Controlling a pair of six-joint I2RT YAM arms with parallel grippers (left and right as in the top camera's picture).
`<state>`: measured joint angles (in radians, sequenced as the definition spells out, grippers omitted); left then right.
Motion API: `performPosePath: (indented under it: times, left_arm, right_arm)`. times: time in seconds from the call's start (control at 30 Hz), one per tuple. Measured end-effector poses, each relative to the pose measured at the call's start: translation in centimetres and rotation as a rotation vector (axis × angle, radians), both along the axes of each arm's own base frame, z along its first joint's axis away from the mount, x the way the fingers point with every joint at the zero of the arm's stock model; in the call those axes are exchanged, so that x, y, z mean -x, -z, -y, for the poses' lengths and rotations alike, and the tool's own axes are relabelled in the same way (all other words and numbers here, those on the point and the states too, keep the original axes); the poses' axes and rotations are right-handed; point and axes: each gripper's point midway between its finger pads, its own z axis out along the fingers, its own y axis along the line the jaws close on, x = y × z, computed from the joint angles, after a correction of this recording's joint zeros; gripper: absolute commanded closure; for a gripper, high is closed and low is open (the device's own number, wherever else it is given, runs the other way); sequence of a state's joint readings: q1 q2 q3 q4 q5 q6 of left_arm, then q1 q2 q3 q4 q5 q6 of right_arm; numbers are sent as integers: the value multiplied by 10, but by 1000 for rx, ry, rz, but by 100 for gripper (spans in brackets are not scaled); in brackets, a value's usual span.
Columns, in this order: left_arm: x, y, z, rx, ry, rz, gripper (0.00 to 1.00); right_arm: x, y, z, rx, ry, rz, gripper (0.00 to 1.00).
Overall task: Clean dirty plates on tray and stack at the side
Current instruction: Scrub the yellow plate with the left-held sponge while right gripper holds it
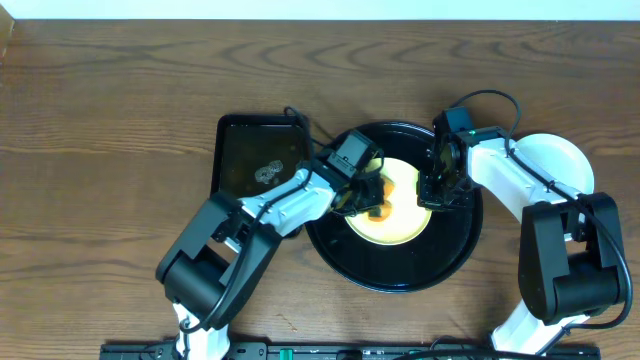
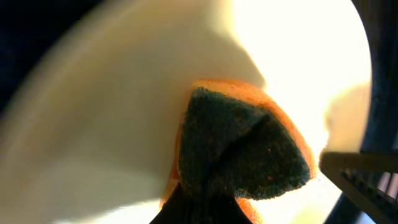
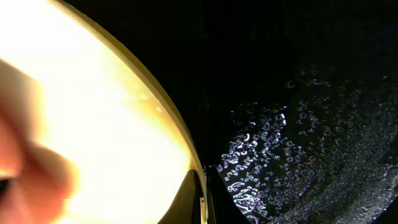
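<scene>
Wood-grain table (image 1: 100,100) carries the round black tray (image 1: 390,272) at centre in the overhead view, with 1 yellow plate (image 1: 400,222) lying flat inside it. My left gripper (image 1: 363,196) sits over the plate's left part, clenched on an orange sponge (image 1: 376,211). My right gripper (image 1: 440,192) sits at the plate's right edge. A rectangular black tray (image 1: 255,160) lies just left of the round one. A pale round dish (image 1: 556,160) lies to its right, partly under my right arm. Left wrist view, blurred: the sponge (image 2: 242,149) shows a dark green scouring face with an orange body behind, pressed on the yellow plate (image 2: 124,124). Right wrist view: my 2 fingers (image 3: 194,199) stand closed together on the plate's rim, grasping it. The plate (image 3: 93,124) fills the left half, overexposed. The tray floor (image 3: 292,162) to the right is wet with droplets.
</scene>
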<state>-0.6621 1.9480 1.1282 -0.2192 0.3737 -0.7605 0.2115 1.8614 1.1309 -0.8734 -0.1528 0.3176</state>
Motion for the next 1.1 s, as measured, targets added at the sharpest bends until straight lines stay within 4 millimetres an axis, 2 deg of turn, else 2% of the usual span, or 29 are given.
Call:
performPosePath:
  times: [0.2,0.3,0.37,0.43,0.57,0.67,0.87,1.0,1.1]
  left_arm:
    - [-22,-3,-36,-59,-40,37,93]
    - [-23,-15,-47,-74,-24,58,93]
    - [-20,-30,-54,-86,-14,88,93]
    - [-21,-56,-60,-83,-14,140,93]
    - [-20,-118,-73,-52,-33,271,93]
    - [-18,-138,-82,-58,-50,319,92]
    - [-16,-127,-82,-92,-44,300,93]
    - [-12,-110,-64,-103,3,287,92]
    - [-6,-92,-43,-110,57,276,92]
  right_arm:
    - [0,0,0,0,0,-2,99]
    - [0,0,0,0,0,-2,99]
    - [1,0,0,0,0,-2,99]
    - [1,0,0,0,0,-4,99]
    - [1,0,0,0,0,-5,99]
    - [2,0,0,-1,0,-6,99]
    - [2,0,0,0,0,-7,99]
    - [2,0,0,-1,0,-7,99]
    - [2,0,0,-1,0,-8,99]
